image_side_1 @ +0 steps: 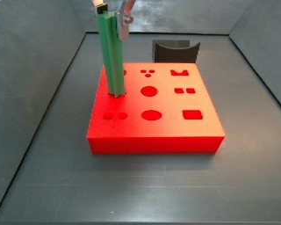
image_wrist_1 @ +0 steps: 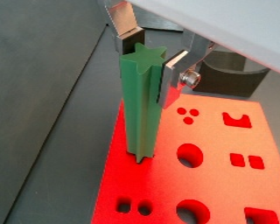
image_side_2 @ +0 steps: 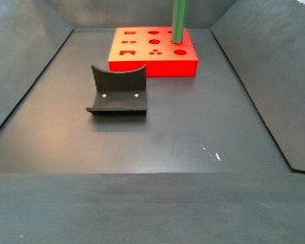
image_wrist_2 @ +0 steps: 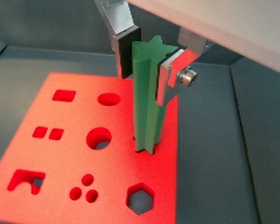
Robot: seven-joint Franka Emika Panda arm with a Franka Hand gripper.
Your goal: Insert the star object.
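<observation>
- The star object (image_wrist_1: pixel 140 105) is a long, slim, bright green bar with a star-shaped cross-section, its ribbed points showing at the top end in both wrist views (image_wrist_2: pixel 149 92).
- It stands upright on the red block (image_side_1: pixel 167 119), its lower end meeting the block's top face at a hole near one edge; how deep it sits cannot be told.
- In a side view the green bar (image_side_1: pixel 112 54) rises tall from the middle of the block's left side.
- The gripper (image_wrist_1: pixel 154 54) is at the bar's upper end, its flat silver fingers (image_wrist_2: pixel 116 22) pressed against opposite sides of the green bar, clamped on it.
- The red block carries other shaped holes: round, square, hexagonal and clustered small ones.
- The fixture (image_side_2: pixel 118 91), a dark bracket, stands on the dark floor apart from the red block (image_side_2: pixel 149 57).
</observation>
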